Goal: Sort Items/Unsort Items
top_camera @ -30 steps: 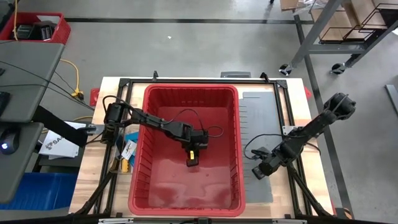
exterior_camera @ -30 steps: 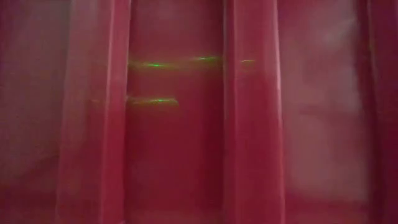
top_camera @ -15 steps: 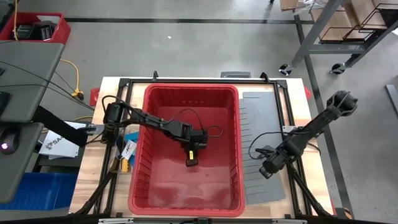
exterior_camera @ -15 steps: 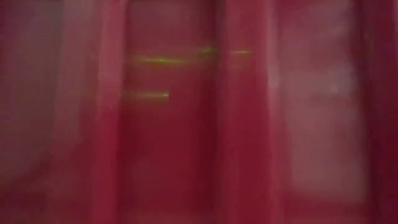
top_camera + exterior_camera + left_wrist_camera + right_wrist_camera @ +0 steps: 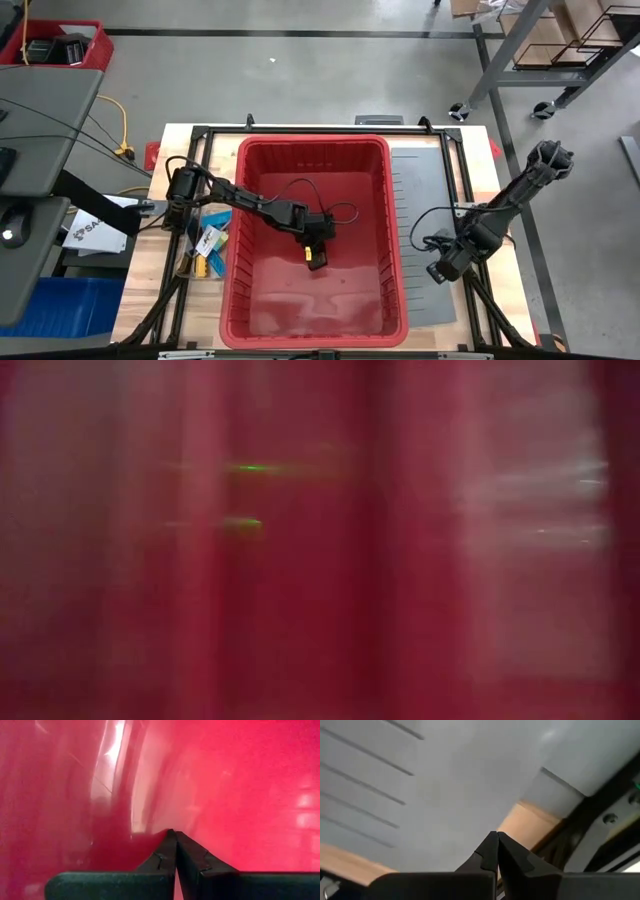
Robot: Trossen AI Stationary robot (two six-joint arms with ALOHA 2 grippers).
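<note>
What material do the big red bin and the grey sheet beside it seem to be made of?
The red bin looks like moulded plastic: glossy walls with ribs and light reflections. The grey sheet looks like matte plastic or thin board, flat, with parallel slots or lines; which of the two cannot be told.

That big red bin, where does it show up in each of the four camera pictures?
High view: the red bin fills the table's middle, with the left gripper inside it.
Low view: its red wall fills the whole picture, blurred.
Left wrist view: its red inside lies behind the shut fingers.
Right wrist view: not in it; just a grey mat, wooden table top and black frame.
Shared landmark: the left gripper.
</note>
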